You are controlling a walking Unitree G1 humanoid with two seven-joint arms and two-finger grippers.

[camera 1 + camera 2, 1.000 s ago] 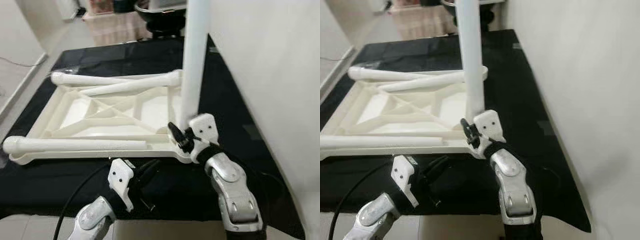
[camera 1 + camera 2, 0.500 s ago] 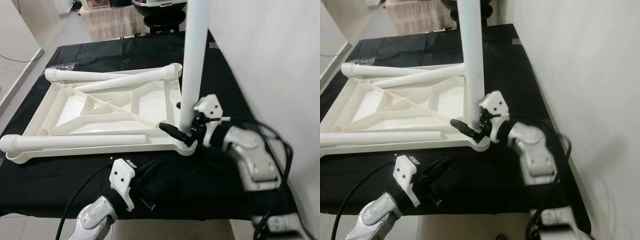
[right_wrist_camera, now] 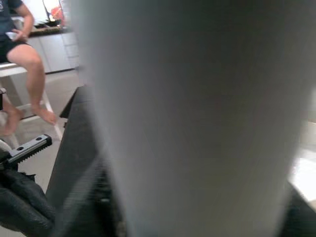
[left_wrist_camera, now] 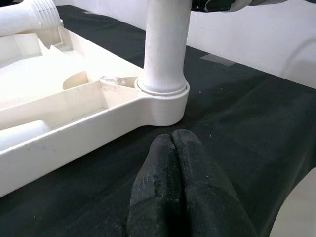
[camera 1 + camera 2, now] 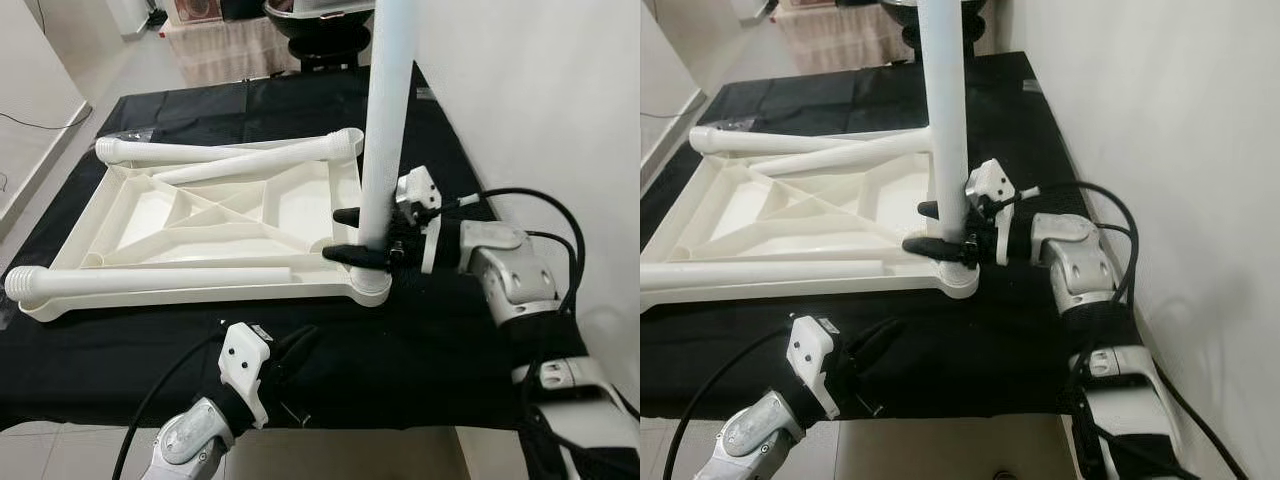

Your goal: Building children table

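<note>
An upside-down white plastic tabletop (image 5: 215, 215) lies on a black cloth (image 5: 420, 350). One white leg (image 5: 385, 120) stands upright in its near right corner socket (image 4: 163, 101). My right gripper (image 5: 350, 235) reaches in from the right and is open around this leg just above the socket, one finger behind it and one in front. Three loose legs lie on the tabletop: one along the near side (image 5: 150, 285) and two at the far side (image 5: 230, 155). My left gripper (image 5: 295, 345) is shut and holds nothing, low over the cloth just in front of the socket.
A white wall (image 5: 540, 100) runs close along the right side of the cloth. The cloth's front edge (image 5: 400, 425) is right below my arms. Floor lies to the left. A dark round object (image 5: 310, 15) stands beyond the far end. A person (image 3: 19, 44) sits on a stool.
My right arm swung from the front round to the right of the leg, and its open fingers now stand around the leg above the socket. The left gripper stayed put.
</note>
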